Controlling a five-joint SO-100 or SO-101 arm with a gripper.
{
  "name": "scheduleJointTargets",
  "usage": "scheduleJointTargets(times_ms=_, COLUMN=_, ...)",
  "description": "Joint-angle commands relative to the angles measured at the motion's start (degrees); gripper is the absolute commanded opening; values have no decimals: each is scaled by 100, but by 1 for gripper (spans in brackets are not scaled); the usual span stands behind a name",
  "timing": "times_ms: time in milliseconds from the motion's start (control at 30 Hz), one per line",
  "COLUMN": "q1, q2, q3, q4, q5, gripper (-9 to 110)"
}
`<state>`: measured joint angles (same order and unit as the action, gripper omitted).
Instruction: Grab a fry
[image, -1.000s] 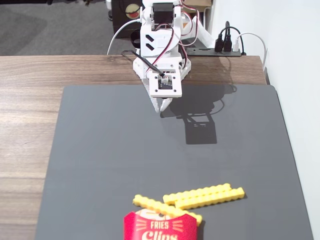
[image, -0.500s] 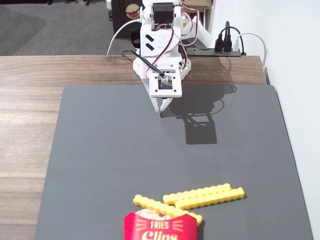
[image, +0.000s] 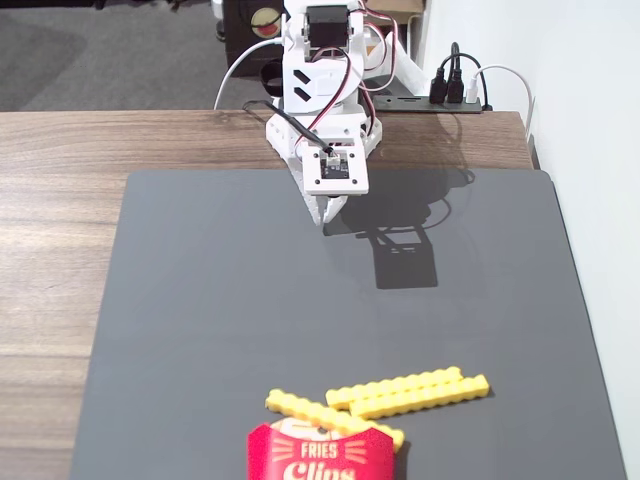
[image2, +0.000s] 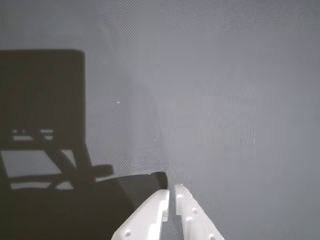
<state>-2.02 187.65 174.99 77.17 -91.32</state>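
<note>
Several bright yellow crinkle-cut fries lie at the near end of the dark grey mat (image: 200, 300) in the fixed view. Two lie side by side (image: 410, 392), and another (image: 320, 414) lies slanted, partly behind the red "Fries Clips" carton (image: 322, 455). My white gripper (image: 331, 212) hangs at the far end of the mat, well away from the fries. In the wrist view its jaws (image2: 171, 192) are nearly together with only a thin slit between them and nothing held. No fry shows in the wrist view, only the mat and the arm's shadow.
The mat lies on a wooden table (image: 60, 200). The arm's base (image: 322, 70) stands at the far edge, with cables and a power strip (image: 440, 95) behind. A white wall (image: 600, 200) runs along the right side.
</note>
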Motion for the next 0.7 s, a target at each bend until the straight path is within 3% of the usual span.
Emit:
scheduleJointTargets(times_ms=0, q1=-79, q2=-396, q3=-360, q4=18, q5=97, gripper=1)
scheduleJointTargets(times_ms=667, q1=-492, q2=-4755, q3=-3850, q4=-396, q5=2171, gripper=1)
